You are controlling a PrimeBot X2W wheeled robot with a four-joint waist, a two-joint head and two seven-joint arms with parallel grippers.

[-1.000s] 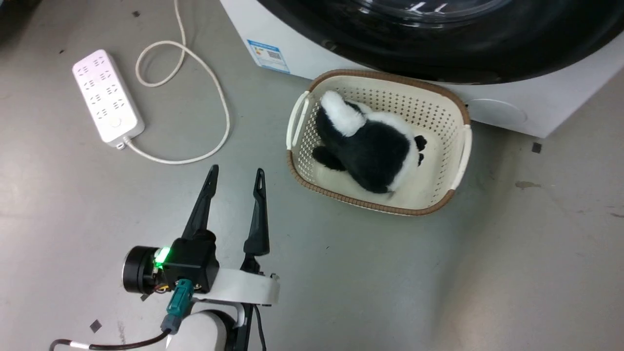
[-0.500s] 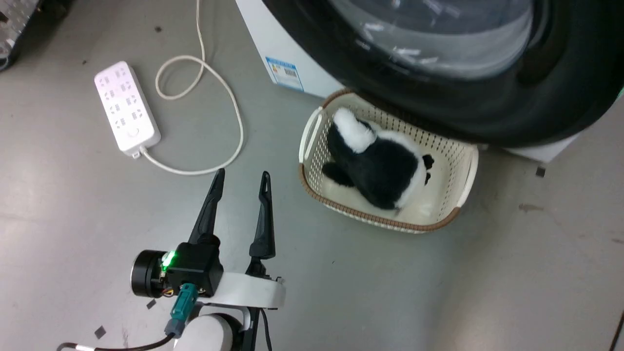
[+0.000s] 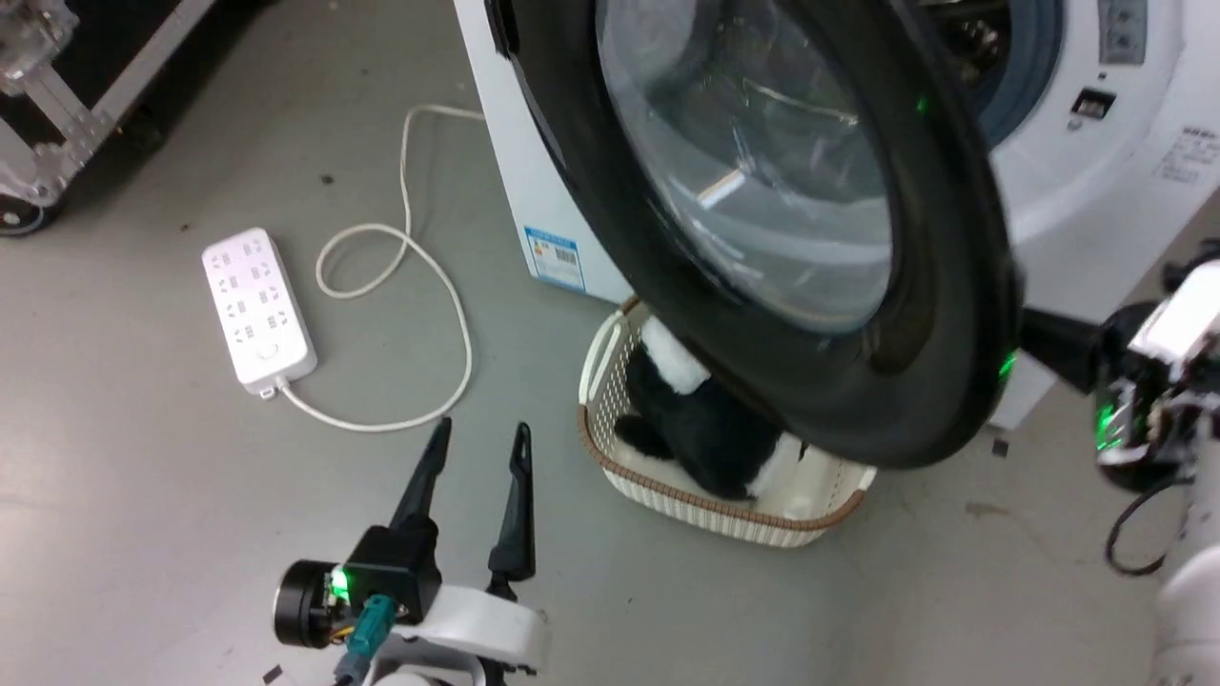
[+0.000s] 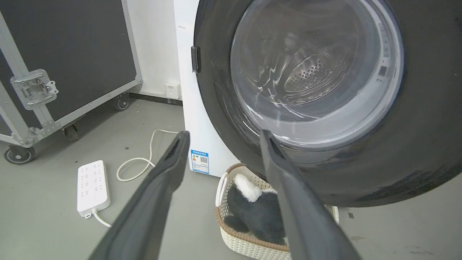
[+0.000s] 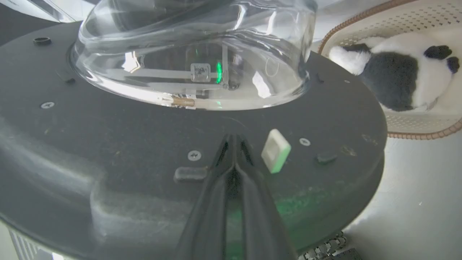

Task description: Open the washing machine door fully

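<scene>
- Right pincer (image 5: 234, 141): shut to a single point, holding nothing, tips laid against the inner black ring of the washing machine door (image 3: 953, 286), between the glass bowl window (image 5: 191, 54) and the door's free edge, just beside a small pale block (image 5: 276, 151).
- Left pincer (image 3: 481, 429): spread wide and empty, well above the floor, well apart from the door, pointing toward it.
- Door itself: stands partway out from the white washing machine (image 3: 1077, 210), apparently hinged on the side nearer the power strip (image 3: 257, 305), lower rim over the basket (image 3: 667, 495) with the black-and-white plush toy (image 3: 696, 438); drum opening showing past the free edge.
- Likely handling: rigid and fairly heavy, turning only on its hinge, so no lifting, only a push along the arc.
- Glossy plastic, probably slippery under bare tips; calls for pressure square to the face rather than a sliding stroke.
- Best place to bear: the flat ring close to the free edge, far from the hinge, for the most leverage; possibly also a pinch on the rim there.
- Better to avoid the bulging glass: curved, slick, and probably the one breakable part.
- Risk: rim brushing the basket on the way round; clearance hard to judge.
</scene>
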